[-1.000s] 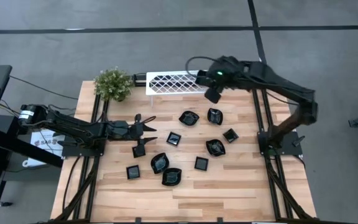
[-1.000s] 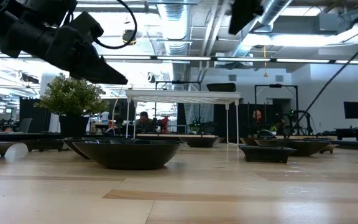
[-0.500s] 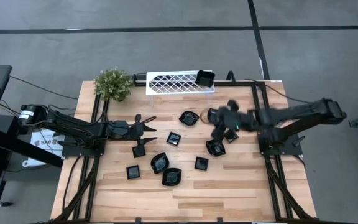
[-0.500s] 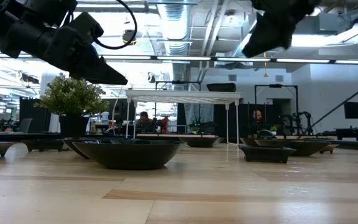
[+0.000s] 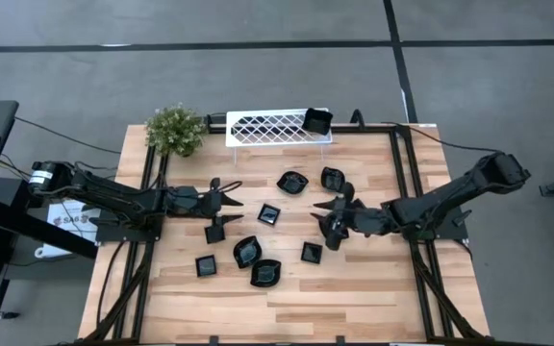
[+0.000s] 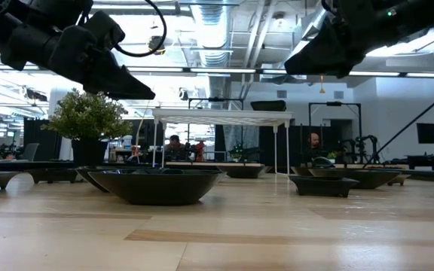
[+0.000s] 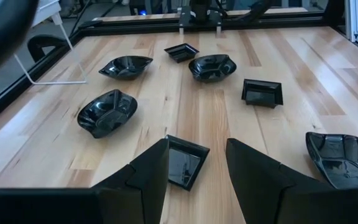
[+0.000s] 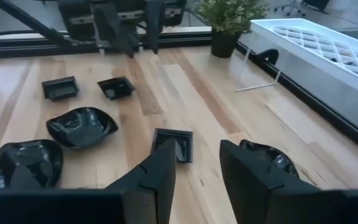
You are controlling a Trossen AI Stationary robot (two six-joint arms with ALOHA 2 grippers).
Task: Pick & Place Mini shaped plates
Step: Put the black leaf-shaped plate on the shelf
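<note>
1. Mini shaped plates lie scattered over the middle of the wooden table, about nine of them, and one more square plate sits on the right end of the white lattice rack.
2. A second ago the right gripper was up at that end of the rack; it has since swung back down over the cluster of plates, fingers parted and holding nothing. That plate looks delivered, and the arm seems to be lining up on the next one (probably the wavy dish beside its fingertips).
3. The left gripper has not moved; it hangs over the table's left side, fingers apart and empty, with a small square dish lying between them on the wood.
4. The high and low views show the plate on the rack. The low view shows both grippers held well clear of the tabletop.
</note>
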